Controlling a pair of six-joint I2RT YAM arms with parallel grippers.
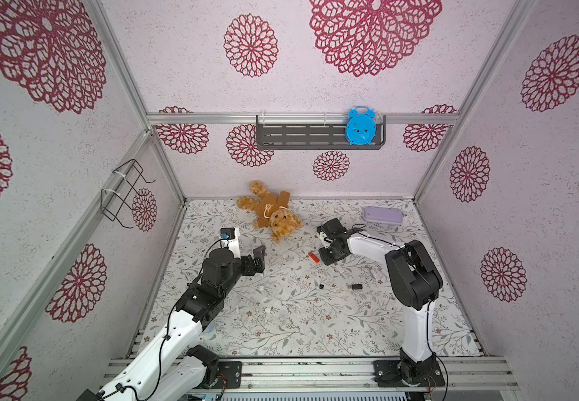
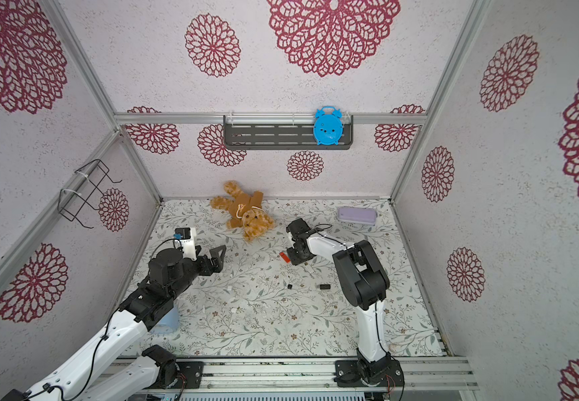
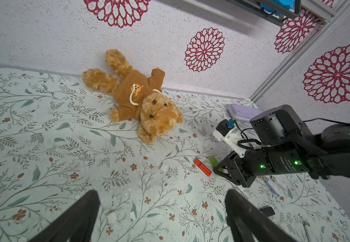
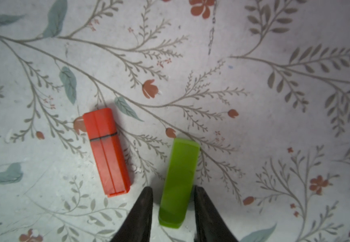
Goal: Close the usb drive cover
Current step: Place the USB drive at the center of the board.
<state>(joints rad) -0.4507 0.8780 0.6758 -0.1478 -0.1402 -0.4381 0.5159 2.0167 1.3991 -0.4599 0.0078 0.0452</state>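
Right claw (image 4: pixel 173 188) — fingers (image 4: pixel 140 220) cut off, black specks (image 1: pixel 356 286) (too small)

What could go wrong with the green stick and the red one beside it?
1. The right end effector has its fingers close on both sides of the green usb drive, so pulling away crooked might drag or spin it.
2. The red usb drive lies close alongside; a swinging finger could knock it.
3. A dark line crosses the red usb drive, so its cover may not be fully shut.
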